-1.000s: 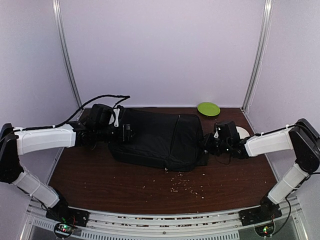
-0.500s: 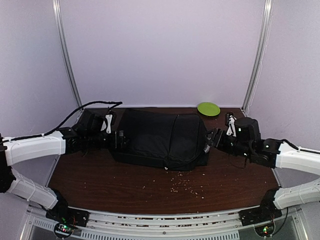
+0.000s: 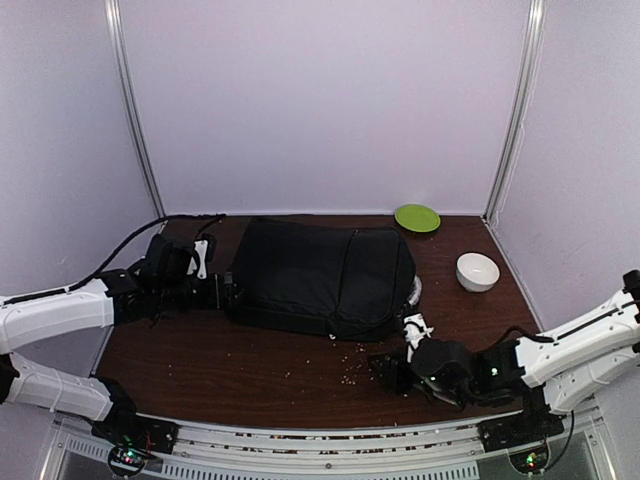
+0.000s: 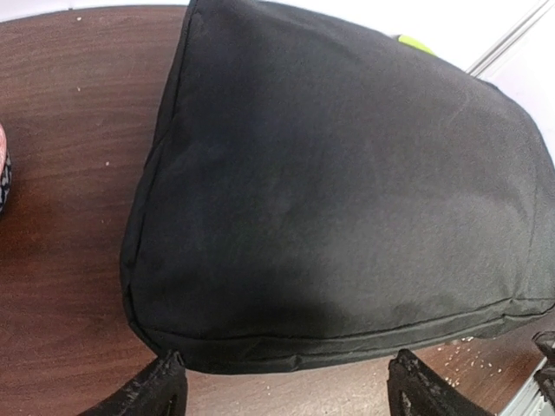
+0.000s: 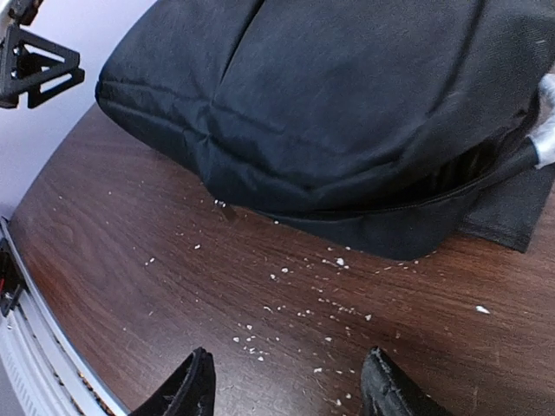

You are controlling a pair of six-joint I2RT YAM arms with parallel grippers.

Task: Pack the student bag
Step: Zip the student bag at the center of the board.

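Observation:
The student bag [image 3: 320, 278], a large black fabric backpack, lies flat across the middle of the brown table. Its pale grey handle [image 3: 415, 291] pokes out at the right end. My left gripper [image 3: 222, 291] sits just off the bag's left end, open and empty. In the left wrist view the bag [image 4: 347, 191] fills the frame, its seamed edge just ahead of the left gripper [image 4: 290, 394]. My right gripper [image 3: 385, 368] hovers low near the table's front, apart from the bag and open. In the right wrist view, the right gripper [image 5: 286, 390] has only bare wood between its fingers, with the bag [image 5: 329, 104] beyond.
A green plate [image 3: 417, 217] lies at the back right and a white bowl [image 3: 478, 271] stands right of the bag. Pale crumbs [image 3: 365, 372] are scattered in front of the bag. A black cable [image 3: 130, 246] trails behind the left arm.
The right arm has swung from the bag's right end down to the table's front, uncovering the white bowl. The left gripper has drawn back leftwards off the bag. Both jaws have widened.

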